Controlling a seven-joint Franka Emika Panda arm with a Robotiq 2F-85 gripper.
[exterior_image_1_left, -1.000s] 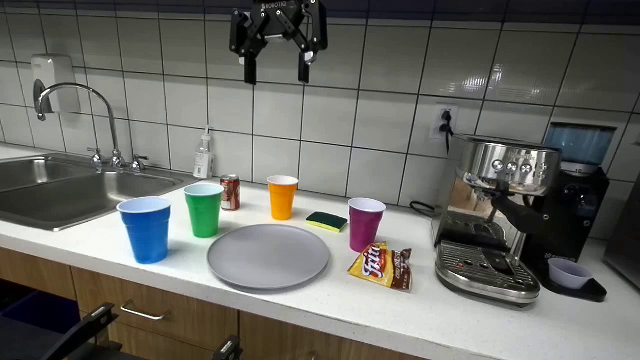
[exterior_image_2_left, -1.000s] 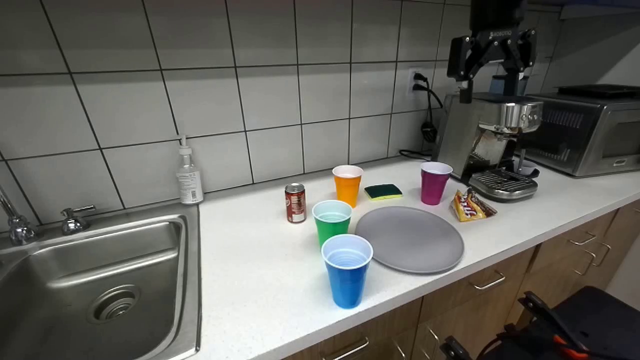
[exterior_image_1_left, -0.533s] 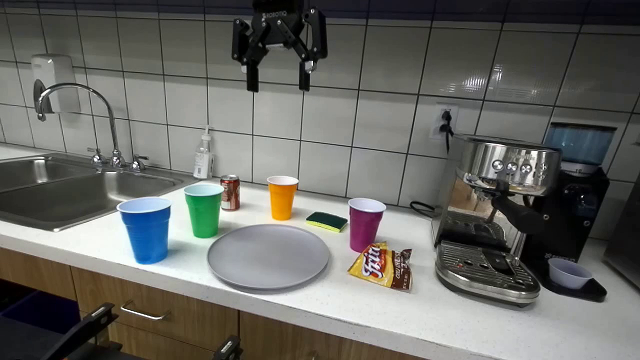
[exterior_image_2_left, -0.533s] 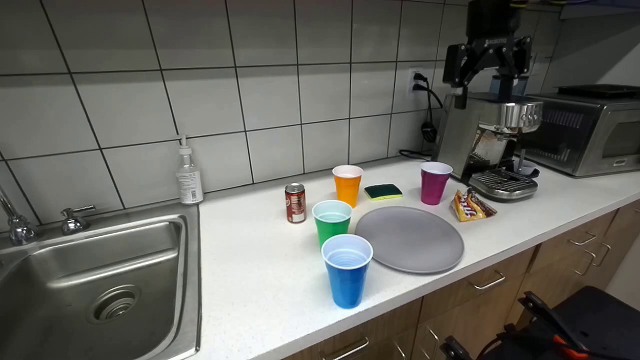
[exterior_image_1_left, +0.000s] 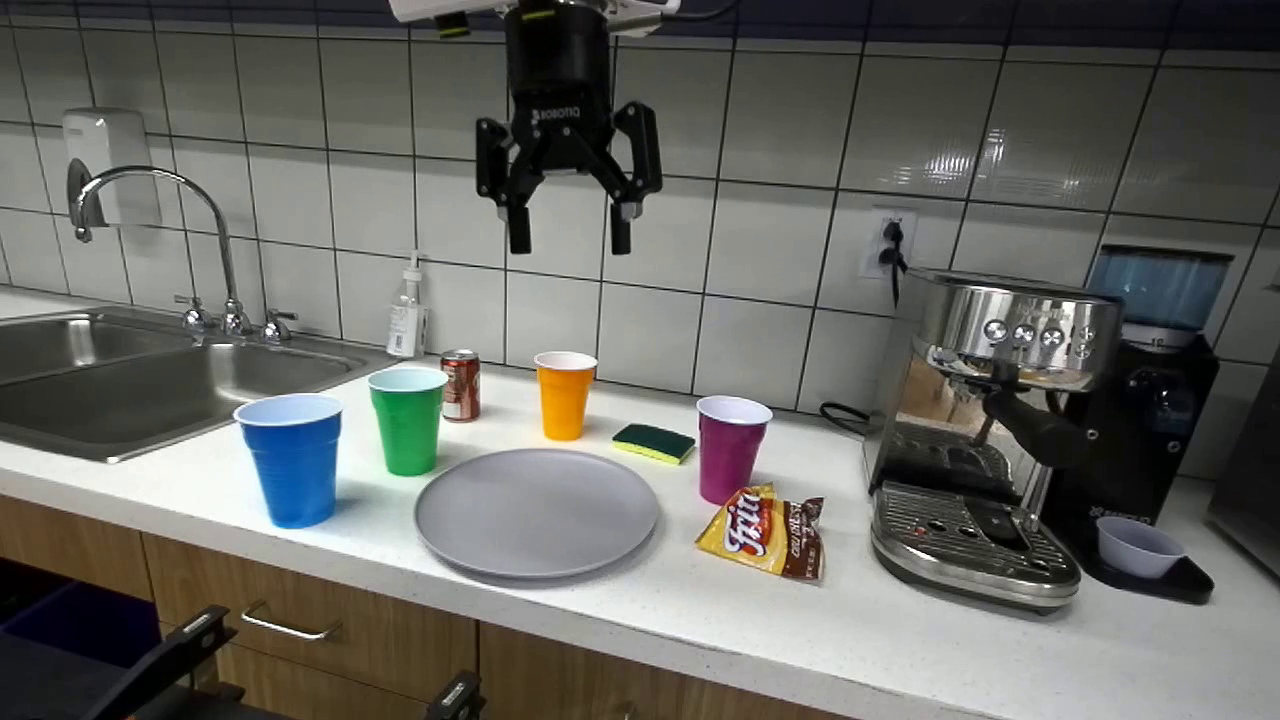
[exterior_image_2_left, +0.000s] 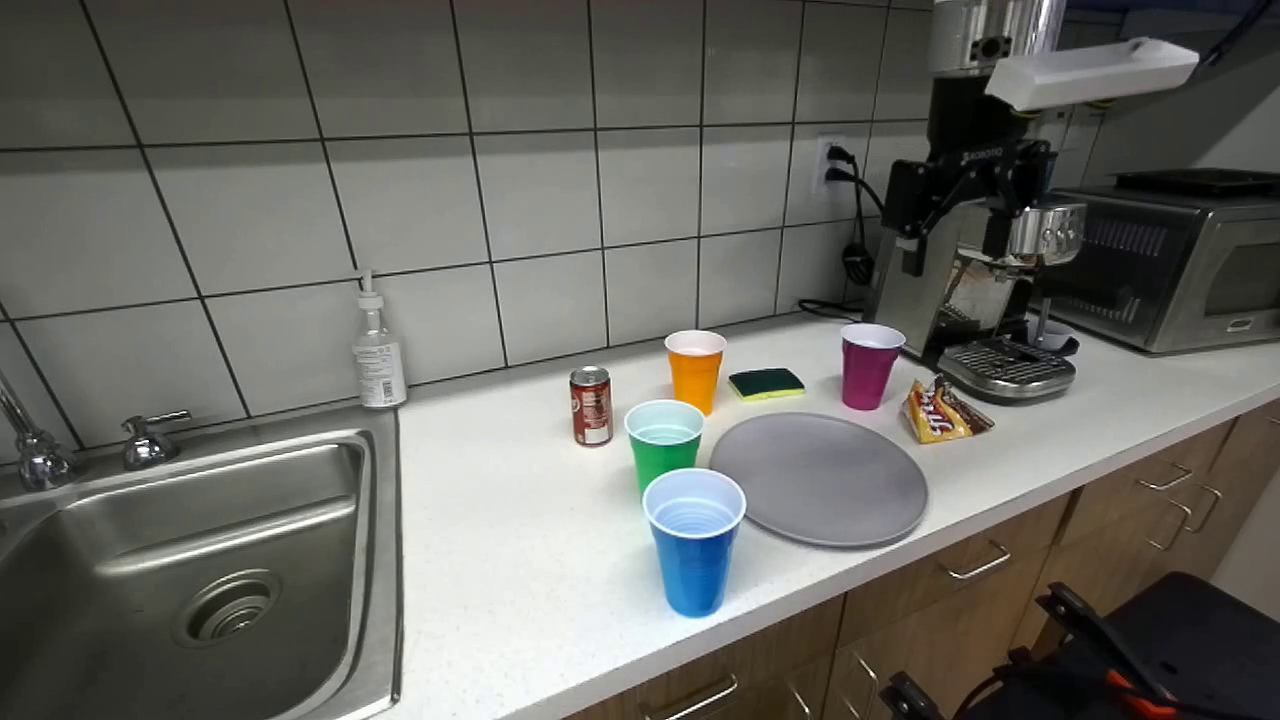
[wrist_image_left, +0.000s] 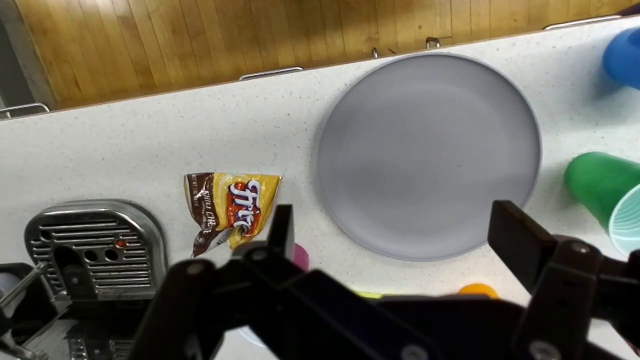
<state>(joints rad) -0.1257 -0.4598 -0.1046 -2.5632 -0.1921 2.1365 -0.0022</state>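
My gripper (exterior_image_1_left: 570, 238) is open and empty, pointing down, high above the counter; it also shows in an exterior view (exterior_image_2_left: 955, 258) and in the wrist view (wrist_image_left: 392, 212). It touches nothing. Below it lies a round grey plate (exterior_image_1_left: 537, 515), bare, filling the middle of the wrist view (wrist_image_left: 430, 150). Around the plate stand upright cups: blue (exterior_image_1_left: 293, 470), green (exterior_image_1_left: 407, 430), orange (exterior_image_1_left: 565, 405) and purple (exterior_image_1_left: 728, 455). A green-yellow sponge (exterior_image_1_left: 653, 443) lies between orange and purple. A chip bag (exterior_image_1_left: 765, 532) lies beside the purple cup. In the wrist view, the gripper partly hides the purple cup, orange cup and sponge.
A red can (exterior_image_1_left: 461, 385) stands behind the green cup. A soap bottle (exterior_image_2_left: 379, 350) stands by the sink (exterior_image_2_left: 380, 560). An espresso machine (exterior_image_1_left: 990, 440) and a grinder (exterior_image_1_left: 1150, 420) stand at one end, near a microwave (exterior_image_2_left: 1170, 260). The tiled wall (exterior_image_1_left: 650, 235) is behind.
My gripper has moved down toward the counter, still open, and more of the arm now shows in both exterior views. The things on the counter have not moved.
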